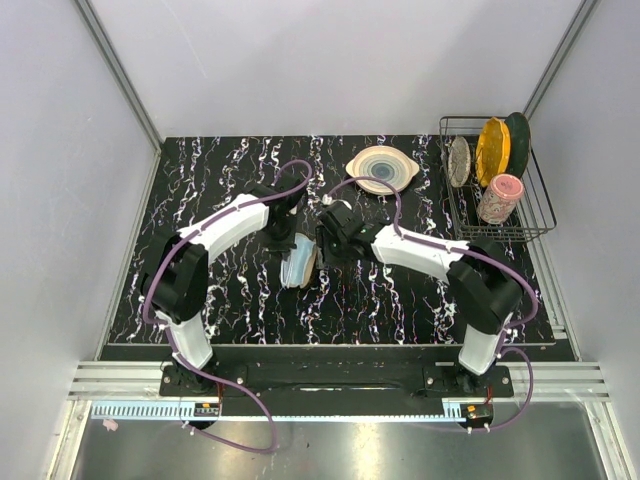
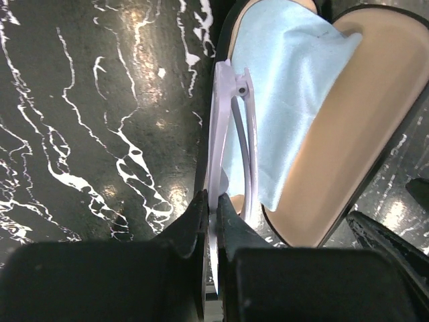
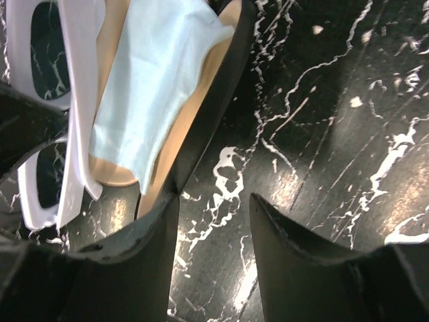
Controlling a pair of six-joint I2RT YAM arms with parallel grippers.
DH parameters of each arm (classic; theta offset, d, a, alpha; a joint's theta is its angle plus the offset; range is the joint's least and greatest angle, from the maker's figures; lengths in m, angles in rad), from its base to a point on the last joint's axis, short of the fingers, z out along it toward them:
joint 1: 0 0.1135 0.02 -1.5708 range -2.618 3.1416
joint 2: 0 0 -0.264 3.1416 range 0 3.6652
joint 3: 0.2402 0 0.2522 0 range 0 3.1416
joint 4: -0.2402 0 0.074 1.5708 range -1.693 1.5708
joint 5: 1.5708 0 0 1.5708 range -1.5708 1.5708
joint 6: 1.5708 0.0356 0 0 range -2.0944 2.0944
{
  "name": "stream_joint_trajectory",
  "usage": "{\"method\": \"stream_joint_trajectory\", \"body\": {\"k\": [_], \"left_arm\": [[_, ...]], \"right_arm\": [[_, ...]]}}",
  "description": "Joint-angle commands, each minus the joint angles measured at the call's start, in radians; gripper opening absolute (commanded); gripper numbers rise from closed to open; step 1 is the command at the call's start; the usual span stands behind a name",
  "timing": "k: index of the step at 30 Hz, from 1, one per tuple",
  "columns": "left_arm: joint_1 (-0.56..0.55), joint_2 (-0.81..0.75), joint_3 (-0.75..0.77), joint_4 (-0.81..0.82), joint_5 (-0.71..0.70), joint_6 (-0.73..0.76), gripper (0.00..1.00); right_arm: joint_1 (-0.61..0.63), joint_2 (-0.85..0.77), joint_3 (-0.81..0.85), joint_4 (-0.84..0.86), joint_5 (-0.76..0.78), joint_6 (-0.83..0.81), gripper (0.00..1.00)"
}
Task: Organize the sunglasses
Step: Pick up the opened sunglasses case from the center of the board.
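Sunglasses [image 2: 220, 134] sit gripped in the closed left pincer [image 2: 211, 201], reaching ahead of its tips along the rim of the open case [image 2: 362, 134]; next they likely need lowering onto the cloth [image 2: 281, 94], right pincer [image 3: 213, 201] open alongside.

**Top view.** Fixed high behind the arm bases [image 1: 200, 378], it faces down and forward over the whole tabletop [image 1: 240, 310] from afar. The case [image 1: 298, 262] lies small at centre.

**Left wrist view.** Very close, it looks down past the left hand [image 2: 211, 209] along one long side of that case.

**Right wrist view.** Equally close, it looks past the right hand [image 3: 214, 208] from the opposite side.

Both wrist views share the case, its cloth [image 2: 288, 87] and the sunglasses [image 2: 221, 134].
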Motion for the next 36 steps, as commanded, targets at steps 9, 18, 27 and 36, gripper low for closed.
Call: {"method": "stream_joint_trajectory", "body": {"k": [9,18,27,36], "left_arm": [[0.001,0.001,-0.041,0.034,-0.027,0.021,0.00],[0.029,-0.002,-0.045,0.052,0.024,0.048,0.00],[0.059,-0.041,-0.058,0.075,0.079,0.048,0.00],[0.070,-0.036,-0.090,0.101,0.114,0.054,0.00]], "right_arm": [[-0.011,0.072,0.107,0.094,-0.036,-0.007,0.53],[-0.012,0.078,0.134,0.123,-0.039,0.036,0.56],[-0.034,0.121,0.156,0.083,-0.021,0.138,0.53],[-0.034,0.190,0.226,0.037,-0.039,0.143,0.47]]}}
